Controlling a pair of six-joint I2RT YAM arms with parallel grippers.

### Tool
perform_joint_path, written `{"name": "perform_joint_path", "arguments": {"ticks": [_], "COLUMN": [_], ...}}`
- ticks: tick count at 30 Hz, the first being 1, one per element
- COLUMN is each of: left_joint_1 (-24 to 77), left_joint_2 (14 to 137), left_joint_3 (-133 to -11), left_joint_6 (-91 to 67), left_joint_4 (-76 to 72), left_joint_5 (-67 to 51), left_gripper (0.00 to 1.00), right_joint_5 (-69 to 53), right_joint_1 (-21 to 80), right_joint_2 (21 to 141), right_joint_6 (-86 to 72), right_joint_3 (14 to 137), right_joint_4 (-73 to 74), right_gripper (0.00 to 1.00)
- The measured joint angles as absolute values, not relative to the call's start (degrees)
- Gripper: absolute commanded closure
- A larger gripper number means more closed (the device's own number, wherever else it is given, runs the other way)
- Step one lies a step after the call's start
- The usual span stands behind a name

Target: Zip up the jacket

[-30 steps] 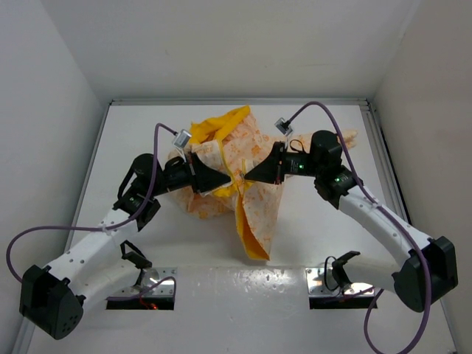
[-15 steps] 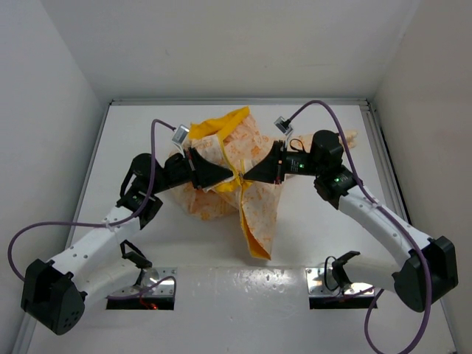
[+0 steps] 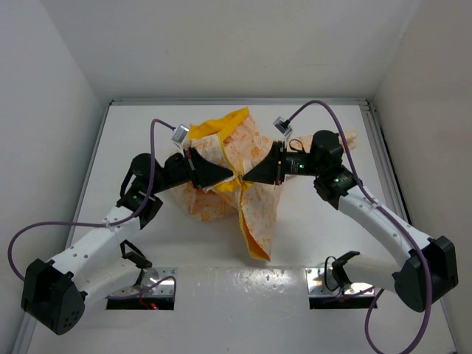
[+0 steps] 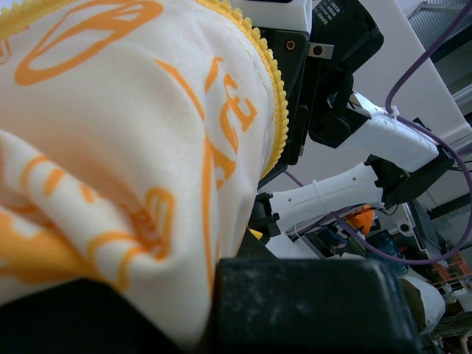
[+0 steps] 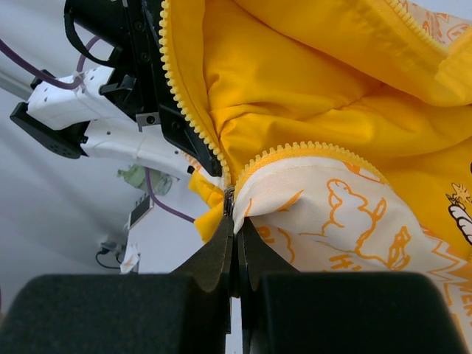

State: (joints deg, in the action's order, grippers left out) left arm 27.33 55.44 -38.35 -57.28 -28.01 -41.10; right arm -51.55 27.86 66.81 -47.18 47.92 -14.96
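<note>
The limp, light jacket, pinched tight by left fingers and right fingers, handles best by its zipper.

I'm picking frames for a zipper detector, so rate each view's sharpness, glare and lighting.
Top external: evenly lit, sharp, with glare on the glossy near strip of the table. Left wrist: the jacket crowds the lens, slightly soft. Right wrist: zipper teeth crisp, the right gripper sharp at its tips, blurred nearer the lens.
</note>
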Motion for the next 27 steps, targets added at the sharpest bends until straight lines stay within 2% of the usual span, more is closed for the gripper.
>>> {"name": "perform_joint_path", "arguments": {"ticks": [27], "left_joint_1": [25.52], "left_joint_2": [55.46], "left_joint_3": [-38.35], "left_joint_6": [-58.46], "left_joint_4": [-28.80], "left_joint_5": [-41.12], "left_gripper": [1.00], "right_joint_5": [-51.68], "right_joint_1": [27.88], "right_joint_2": [66.37], "right_joint_6": [-47.22], "right_joint_3": [47.92], "right_joint_4": [-15.03], "right_gripper": [1.00]}}
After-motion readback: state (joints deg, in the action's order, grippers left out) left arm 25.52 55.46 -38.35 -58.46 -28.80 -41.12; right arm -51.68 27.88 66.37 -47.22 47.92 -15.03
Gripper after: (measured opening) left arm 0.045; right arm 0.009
